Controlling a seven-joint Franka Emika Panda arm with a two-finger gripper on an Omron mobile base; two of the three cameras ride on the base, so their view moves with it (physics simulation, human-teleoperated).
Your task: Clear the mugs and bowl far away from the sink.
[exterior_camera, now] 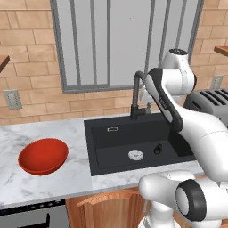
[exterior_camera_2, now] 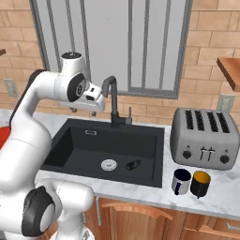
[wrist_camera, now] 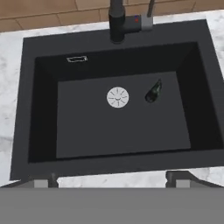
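The red bowl (exterior_camera: 43, 156) sits on the marble counter left of the sink (exterior_camera: 116, 151). Two mugs stand side by side on the counter right of the sink (exterior_camera_2: 84, 150), near its front corner: a white-grey one with a blue inside (exterior_camera_2: 181, 181) and a black one with an orange inside (exterior_camera_2: 200, 183). My gripper (wrist_camera: 111, 179) hangs high above the sink (wrist_camera: 87, 131), pointing down into the basin. Its fingertips (wrist_camera: 41, 180) stand wide apart, open, with nothing between them.
A black gooseneck faucet (exterior_camera_2: 112, 101) rises at the back of the basin, close to my hand. A small dark green object (wrist_camera: 153, 91) lies in the basin beside the round drain (wrist_camera: 117, 97). A silver toaster (exterior_camera_2: 204, 138) stands behind the mugs.
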